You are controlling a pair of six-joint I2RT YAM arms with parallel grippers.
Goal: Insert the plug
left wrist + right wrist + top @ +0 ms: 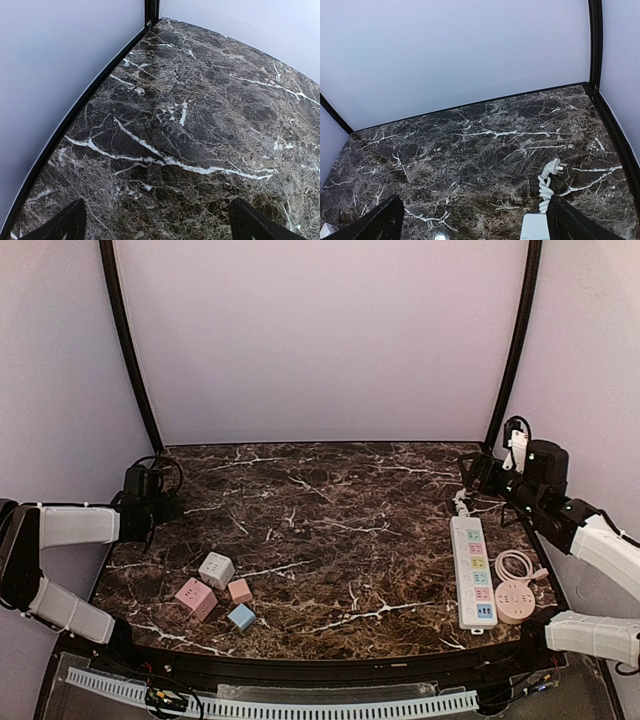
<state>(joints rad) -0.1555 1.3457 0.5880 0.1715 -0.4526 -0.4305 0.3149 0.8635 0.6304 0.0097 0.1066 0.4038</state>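
The left arm is waiting at the side and the right arm is moving while the plug is lying loose on the table.

The left gripper (160, 225) is holding its fingers wide apart over bare marble by the left wall. The right gripper (479, 220) is spread open too, gripping nothing and looking down on the white plug (553, 167). That plug is lying on the table (330, 510) on the far right, on a curly cord (543, 190) just past the far end of the power strip (472, 585). A round pink socket (514, 601) is sitting beside the strip, and four small cubes (216, 569) are resting front left.
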